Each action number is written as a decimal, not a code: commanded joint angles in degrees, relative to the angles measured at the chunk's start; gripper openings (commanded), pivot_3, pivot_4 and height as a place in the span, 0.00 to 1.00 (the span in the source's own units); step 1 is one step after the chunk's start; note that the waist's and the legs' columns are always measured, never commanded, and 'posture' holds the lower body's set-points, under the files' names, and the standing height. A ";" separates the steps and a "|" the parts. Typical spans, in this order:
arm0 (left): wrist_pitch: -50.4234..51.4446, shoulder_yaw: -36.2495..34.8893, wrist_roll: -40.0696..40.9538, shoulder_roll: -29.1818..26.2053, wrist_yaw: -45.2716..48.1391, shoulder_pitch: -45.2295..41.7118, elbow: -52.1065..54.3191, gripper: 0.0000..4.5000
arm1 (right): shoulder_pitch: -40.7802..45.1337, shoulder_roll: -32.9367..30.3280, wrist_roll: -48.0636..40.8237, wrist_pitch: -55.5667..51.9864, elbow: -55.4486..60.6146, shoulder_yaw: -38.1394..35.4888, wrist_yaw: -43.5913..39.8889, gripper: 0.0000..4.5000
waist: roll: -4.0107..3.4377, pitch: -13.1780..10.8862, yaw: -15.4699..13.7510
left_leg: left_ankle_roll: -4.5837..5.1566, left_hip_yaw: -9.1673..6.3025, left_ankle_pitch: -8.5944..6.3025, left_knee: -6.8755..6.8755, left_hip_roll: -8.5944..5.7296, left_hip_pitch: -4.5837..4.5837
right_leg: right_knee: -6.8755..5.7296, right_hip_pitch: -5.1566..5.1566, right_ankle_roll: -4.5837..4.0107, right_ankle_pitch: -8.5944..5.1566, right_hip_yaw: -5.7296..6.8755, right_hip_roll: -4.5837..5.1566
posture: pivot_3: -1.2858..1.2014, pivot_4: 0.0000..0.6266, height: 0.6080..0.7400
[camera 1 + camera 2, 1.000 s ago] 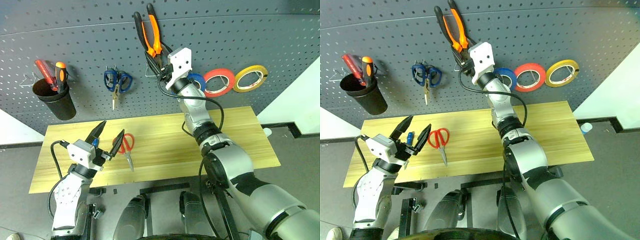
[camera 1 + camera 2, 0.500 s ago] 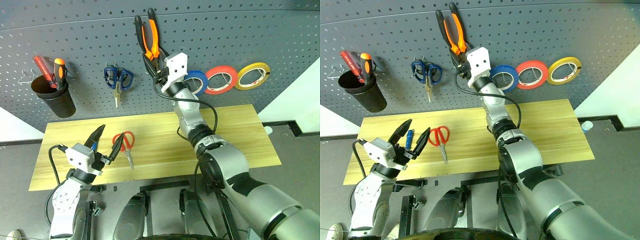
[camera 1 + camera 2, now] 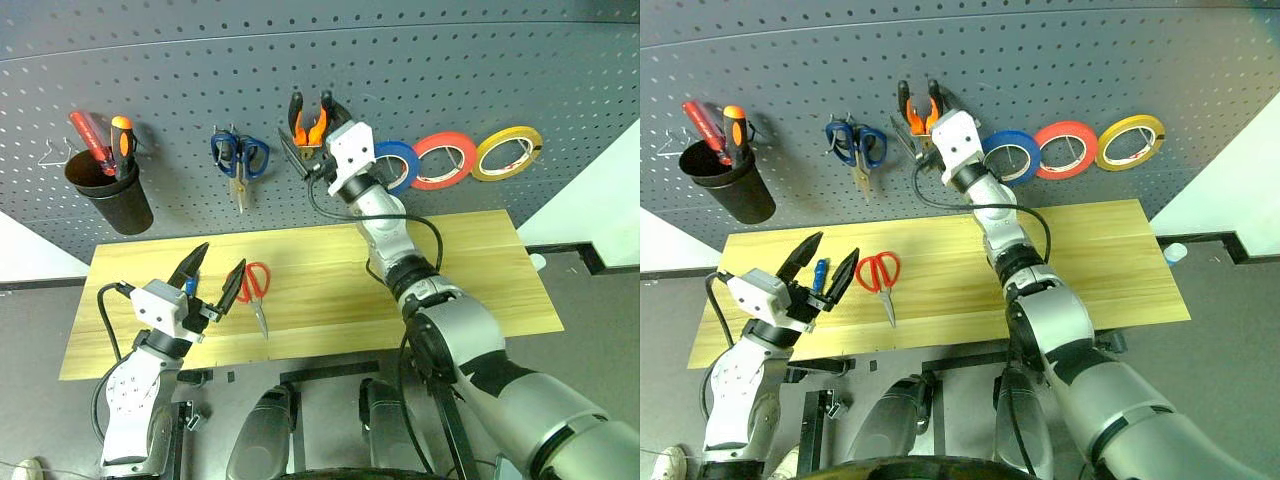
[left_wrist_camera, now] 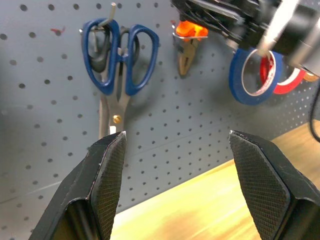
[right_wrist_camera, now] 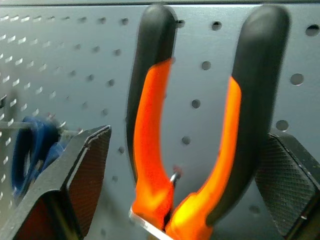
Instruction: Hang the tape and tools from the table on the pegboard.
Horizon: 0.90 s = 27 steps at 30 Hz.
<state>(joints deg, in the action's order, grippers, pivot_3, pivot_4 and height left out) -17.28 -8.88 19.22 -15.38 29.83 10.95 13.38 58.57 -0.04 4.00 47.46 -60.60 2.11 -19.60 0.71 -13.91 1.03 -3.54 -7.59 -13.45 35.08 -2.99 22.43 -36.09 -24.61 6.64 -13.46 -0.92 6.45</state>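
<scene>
The orange-and-black pliers [image 3: 308, 118] hang handles-up from a thin hook on the dark pegboard [image 3: 500, 60]. My right gripper [image 3: 312, 138] stands open around them, one finger [image 5: 85, 175] on each side of the handles [image 5: 150, 150]. The blue tape [image 3: 395, 165] hangs on the board just right of that hand. On the wooden table [image 3: 460, 270] lie the red-handled scissors [image 3: 255, 290] and the small blue screwdriver [image 3: 819, 275]. My left gripper [image 3: 213, 277] hovers open above the table's left part, with the screwdriver showing between its fingers and the scissors just to its right.
Blue-handled scissors [image 3: 238, 160] hang left of the pliers. A red roll [image 3: 440, 160] and a yellow roll [image 3: 507, 152] hang right of the blue tape. A black cup [image 3: 105, 195] with two screwdrivers hangs at the far left.
My right hand has come down with the pliers, which now sit lower on the hook, and its fingers have spread apart. The left arm has stayed put.
</scene>
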 commanded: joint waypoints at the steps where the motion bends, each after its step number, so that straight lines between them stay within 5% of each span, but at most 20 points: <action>1: 0.51 -2.56 1.90 -0.96 -0.64 1.66 3.28 0.76 | -4.20 -1.77 0.92 2.04 13.15 4.05 -4.81 0.98 | 0.00 0.02 0.18 | 0.00 0.01 0.00 0.00 0.00 0.00 | 0.00 0.00 0.00 0.00 0.00 0.00 | 0.55 0.26 1.00; 13: 5.66 0.45 -1.08 2.63 -6.27 5.20 7.57 0.76 | -25.61 -16.82 -7.08 -17.56 54.25 9.41 -20.15 0.98 | 0.23 0.33 -1.48 | -0.11 0.04 0.06 0.18 -0.06 0.00 | 0.08 0.17 -0.01 0.00 -0.02 0.08 | 0.56 0.24 1.00; 18: 18.72 6.02 -8.28 4.55 -14.04 3.34 7.43 0.76 | -39.08 -30.40 -17.01 -36.24 71.17 13.67 -34.08 0.98 | 0.32 0.38 -1.90 | -0.10 0.01 0.05 0.18 -0.06 0.02 | 0.13 0.23 0.03 -0.04 0.02 0.14 | 0.55 0.27 1.00; 25: 46.53 7.99 -15.43 9.33 -28.61 -8.96 -0.53 0.76 | -49.64 -36.88 -20.08 -50.11 75.69 14.62 -38.62 0.98 | 0.41 0.45 -1.79 | -0.10 0.00 0.05 0.46 -0.08 -0.04 | 0.05 0.41 0.31 -0.14 0.11 0.16 | 0.53 0.29 1.00; 27: 52.57 7.51 -16.31 11.28 -31.91 -12.32 -2.38 0.84 | -51.39 -36.26 -19.12 -49.98 74.13 13.73 -37.31 0.98 | 0.47 0.44 -1.72 | -0.08 -0.03 0.04 0.58 -0.08 0.05 | 0.07 0.43 0.35 -0.14 0.17 0.16 | 0.53 0.29 1.00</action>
<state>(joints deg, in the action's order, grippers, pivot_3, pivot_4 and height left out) 30.88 -0.98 4.15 -4.85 0.69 -0.19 11.13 7.43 -36.63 -14.77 -2.49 13.00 16.71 -57.45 1.18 -13.47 -0.68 -3.61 -7.61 -13.43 35.68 -3.10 22.48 -36.02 -24.18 7.04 -13.59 -0.77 6.64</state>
